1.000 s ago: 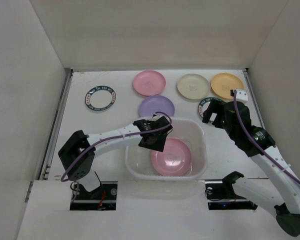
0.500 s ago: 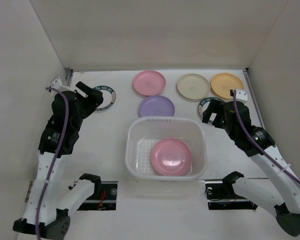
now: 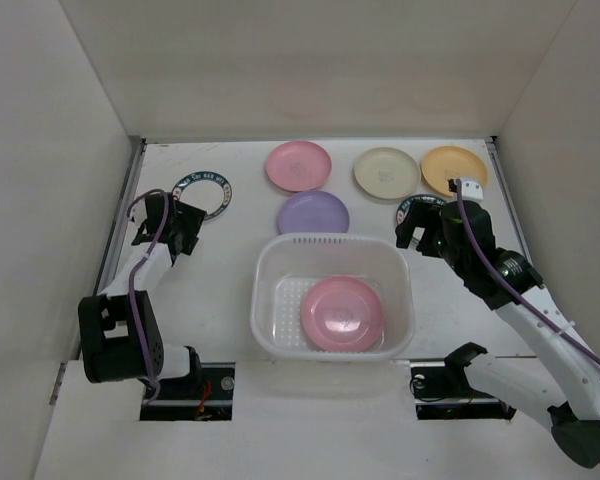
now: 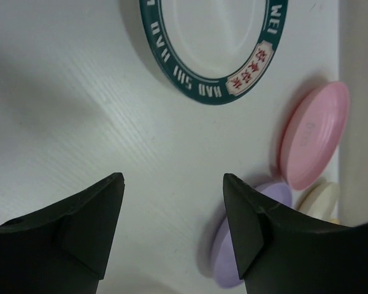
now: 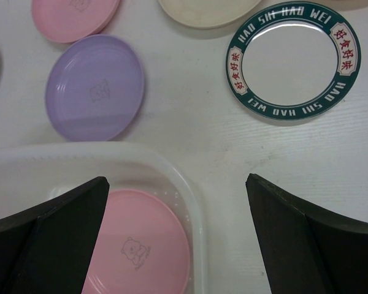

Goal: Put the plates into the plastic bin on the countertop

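The plastic bin [image 3: 265,300] sits at centre front with one pink plate [image 3: 342,313] in it. On the countertop [image 3: 220,270] lie a second pink plate [image 3: 298,165], a purple plate [image 3: 313,213], a cream plate [image 3: 386,172], an orange-yellow plate [image 3: 454,170] and a teal-rimmed plate [image 3: 200,194] at the left. My left gripper [image 3: 183,228] is open and empty just in front of that plate [image 4: 214,43]. My right gripper [image 3: 425,228] is open and empty, hovering over the bin's far right corner [image 5: 193,190], with the other teal-rimmed plate [image 5: 292,61] ahead of it.
White walls close the countertop on the left, back and right. The purple plate [image 5: 97,86] lies close behind the bin's far rim. The left wrist view also shows the pink plate [image 4: 313,135] and purple plate [image 4: 251,245] off to the right.
My left arm left the bin, swung to the left side and came down in front of the left teal-rimmed plate. My right gripper shifted slightly left.
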